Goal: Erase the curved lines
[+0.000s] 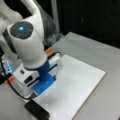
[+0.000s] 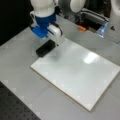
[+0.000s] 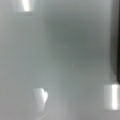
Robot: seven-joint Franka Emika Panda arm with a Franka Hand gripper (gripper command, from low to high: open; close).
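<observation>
The gripper (image 2: 47, 37) hangs over the whiteboard's (image 2: 77, 72) corner, with the eraser block (image 2: 45, 48) below it and off to one side.

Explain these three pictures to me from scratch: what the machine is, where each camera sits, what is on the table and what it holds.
The machine is a single robot arm, white with a blue part near its end. At its tip is a gripper, the part that grasps things.

Two pictures are taken by cameras standing off the arm and looking at the table from different sides. The third is from a camera on the arm's wrist, looking straight down at a pale shiny surface with a few bright reflections.

On the grey table lies a white board. A black eraser block sits at the board's edge, lower than the gripper and off to one side of it.

The gripper is open above the table, so it does not hold the eraser block. I can see no drawn lines on the board in any view.
</observation>
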